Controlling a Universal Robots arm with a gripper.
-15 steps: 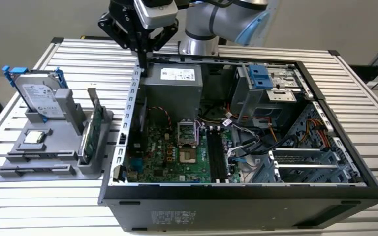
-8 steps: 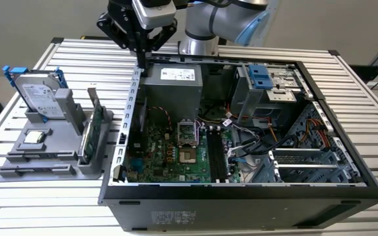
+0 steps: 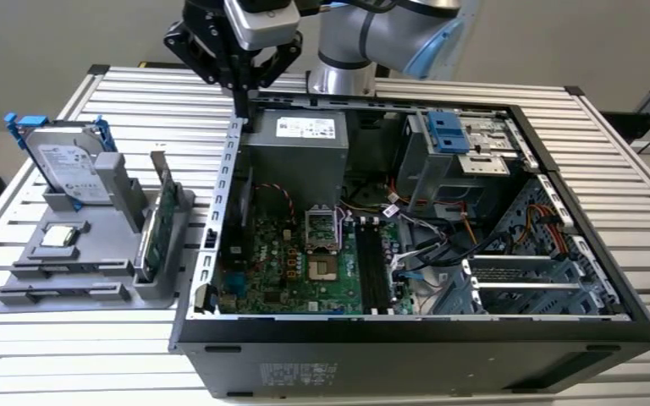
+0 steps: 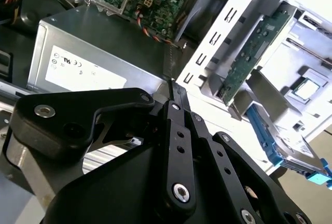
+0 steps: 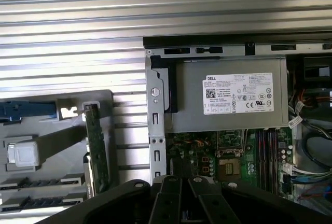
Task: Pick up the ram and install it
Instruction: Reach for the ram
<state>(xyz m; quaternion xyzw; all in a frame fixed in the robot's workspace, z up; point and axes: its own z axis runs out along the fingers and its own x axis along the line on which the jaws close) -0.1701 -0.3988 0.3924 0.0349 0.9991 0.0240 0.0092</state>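
Note:
My gripper (image 3: pixel 245 106) hangs shut with nothing between its fingers, high over the back corner of the open computer case (image 3: pixel 229 169) on the exterior view's left. In both wrist views the black fingers (image 4: pixel 175 99) meet in a point above the edge of the grey power supply (image 5: pixel 228 99). The motherboard's long dark memory slots (image 3: pixel 371 266) lie further inside the case, well apart from the gripper. The ram is out of view.
A grey parts holder (image 3: pixel 99 283) stands on the slatted table at the exterior view's left. It carries an upright green circuit card (image 3: pixel 165 211), a silver hard drive with blue rails (image 3: pixel 65 165) and a square chip (image 3: pixel 60 237). Cables and drive bays (image 3: pixel 466 139) crowd the case's far side.

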